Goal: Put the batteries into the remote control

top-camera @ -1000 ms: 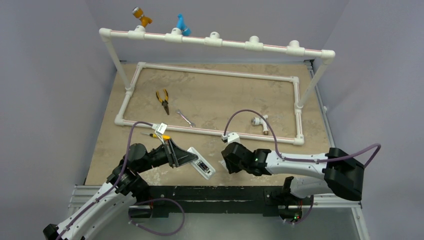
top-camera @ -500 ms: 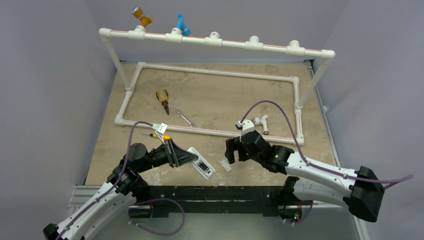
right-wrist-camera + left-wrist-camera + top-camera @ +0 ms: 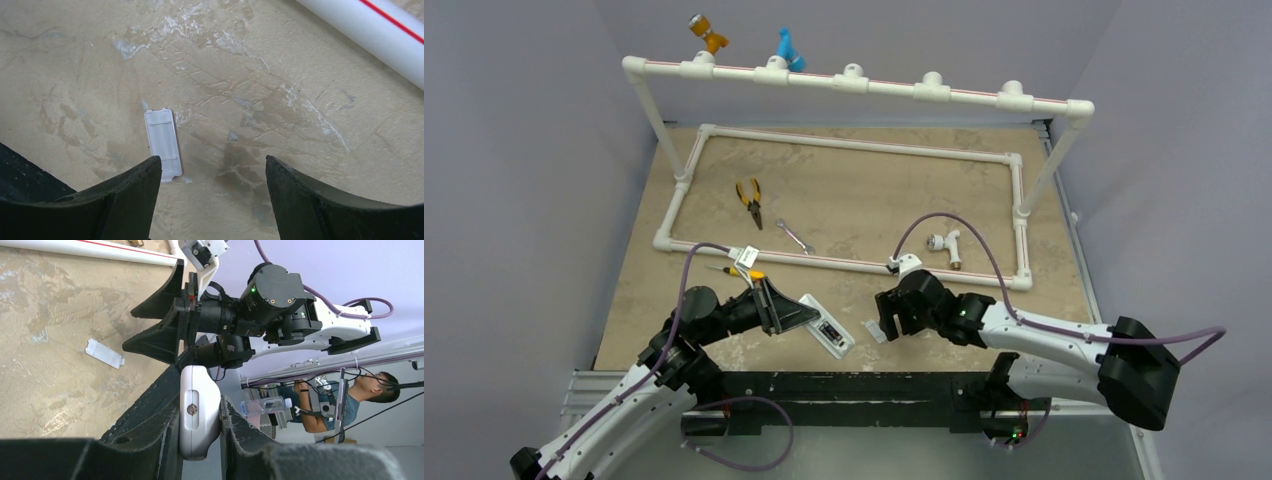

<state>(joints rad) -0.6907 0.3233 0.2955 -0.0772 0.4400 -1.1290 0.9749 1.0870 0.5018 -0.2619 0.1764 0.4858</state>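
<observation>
My left gripper (image 3: 812, 317) is shut on the remote control (image 3: 829, 333), a slim white handset held well above the table's near edge. Its back faces up and shows a dark recess; I cannot make out whether there are batteries there. In the left wrist view the remote control (image 3: 199, 412) is pinched edge-on between the two black fingers of the left gripper (image 3: 199, 390). My right gripper (image 3: 885, 320) hangs open just right of it. A small flat white cover piece (image 3: 162, 143) lies on the table by the left finger of the right gripper (image 3: 213, 167), which holds nothing.
A white PVC pipe frame (image 3: 844, 262) runs along the table behind both grippers, with a pipe elbow (image 3: 944, 243) inside it. Yellow-handled pliers (image 3: 748, 200) and a silver wrench (image 3: 794, 236) lie farther back. A yellow-handled screwdriver (image 3: 736, 271) sits behind the left arm.
The right gripper has opened and the cover piece now lies loose on the table. The right arm swung back and right, then returned over the cover. The left arm stayed still.
</observation>
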